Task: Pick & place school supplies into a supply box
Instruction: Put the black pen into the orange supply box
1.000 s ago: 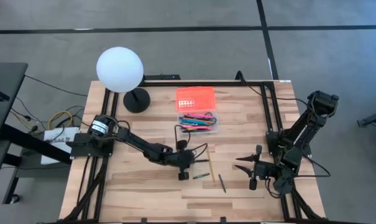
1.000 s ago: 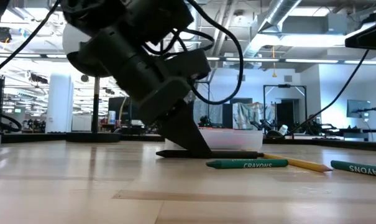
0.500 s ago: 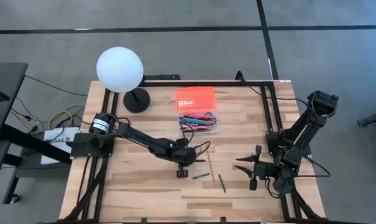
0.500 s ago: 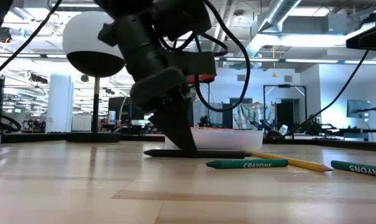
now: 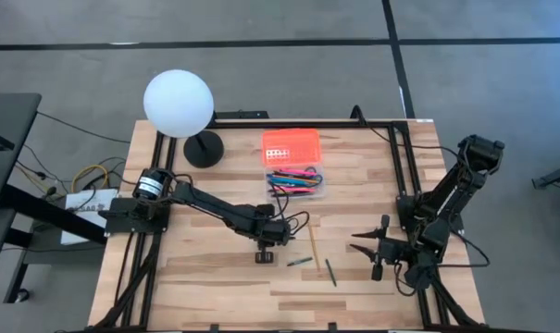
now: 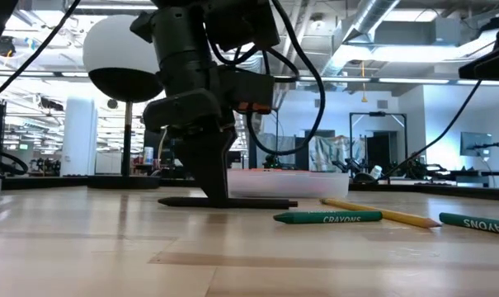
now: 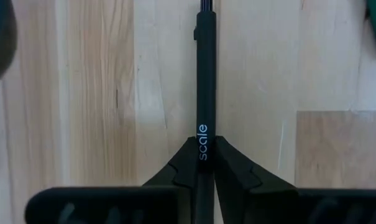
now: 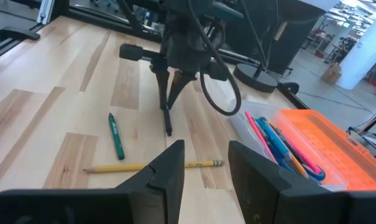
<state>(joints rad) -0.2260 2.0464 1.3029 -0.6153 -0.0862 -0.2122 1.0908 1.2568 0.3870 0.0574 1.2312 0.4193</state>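
Observation:
My left gripper (image 5: pixel 264 250) stands upright over the table's middle, shut on a black pen (image 6: pixel 257 202) that lies flat on the wood. The supply box's clear base (image 5: pixel 295 182) holds several coloured pens, and its orange lid (image 5: pixel 292 143) lies just beyond it. A green crayon (image 5: pixel 300 262), a yellow pencil (image 5: pixel 312 242) and a darker crayon (image 5: pixel 330 272) lie loose on the table, to the right of the left gripper. My right gripper (image 5: pixel 377 250) waits open near the table's right side, touching nothing. My left gripper pinches the black pen's barrel (image 7: pixel 202 140) between its two fingers (image 7: pixel 237 168), at the white printed word. The fingers come from above, pointing down (image 6: pixel 216 186). The pen lies level on the table, sticking out on both sides of the fingers.
A white globe lamp (image 5: pixel 179 104) on a black base (image 5: pixel 204 148) stands at the far left corner. Black frame rails (image 5: pixel 404 176) run along the table's edges. Bare wood (image 5: pixel 205 277) lies near and left of the left gripper.
My left gripper has shifted slightly toward the table's left and has straightened from a slant to nearly upright, staying shut on the pen. The black pen has slid along the table toward the left with it, away from the green crayon.

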